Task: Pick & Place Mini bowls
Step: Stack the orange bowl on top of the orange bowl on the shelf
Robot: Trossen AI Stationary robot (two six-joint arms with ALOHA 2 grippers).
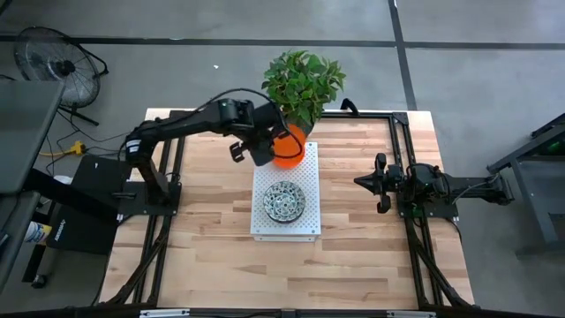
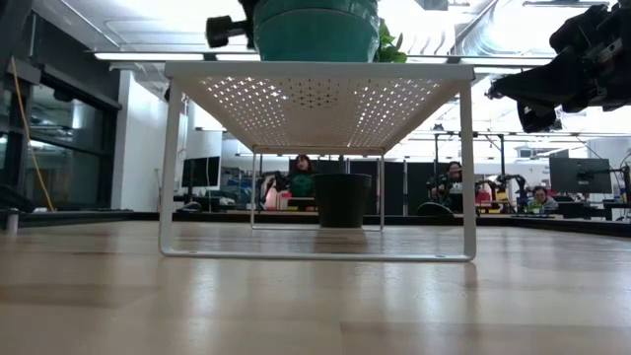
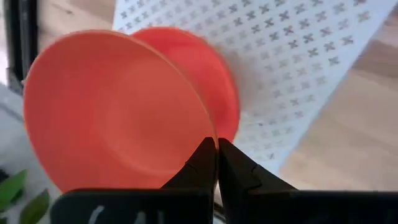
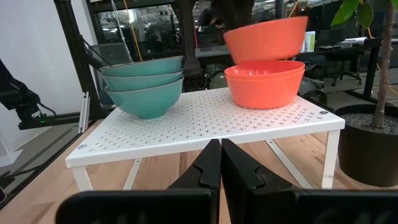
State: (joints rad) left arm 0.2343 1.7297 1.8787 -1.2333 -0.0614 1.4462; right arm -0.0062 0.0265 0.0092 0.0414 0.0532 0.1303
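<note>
A white perforated rack (image 1: 285, 225) stands mid-table. On it sits a stack of three bowls (image 1: 282, 201), patterned inside and teal outside (image 4: 143, 84), and two stacked orange bowls (image 4: 264, 84). A third orange bowl (image 4: 267, 37) hovers tilted just above the orange stack, held by my left gripper (image 1: 265, 150), which is shut on it (image 3: 217, 155). My right gripper (image 1: 364, 182) waits shut to the right of the rack, facing it (image 4: 220, 155). My left gripper pinches the rim of the top orange bowl (image 3: 211, 134), one finger inside the bowl and one outside. The fingers come slanting down from the table's left-far side. The bowl is lifted clear of the two orange bowls below it (image 3: 214, 74) and tilted.
A leafy plant (image 1: 303, 84) in a dark pot (image 4: 367, 146) stands at the far edge just behind the rack. Black frame rails run along the table's sides (image 1: 402, 132). Bare wood lies near the front edge (image 1: 282, 274). People sit in the room beyond (image 2: 301, 177).
</note>
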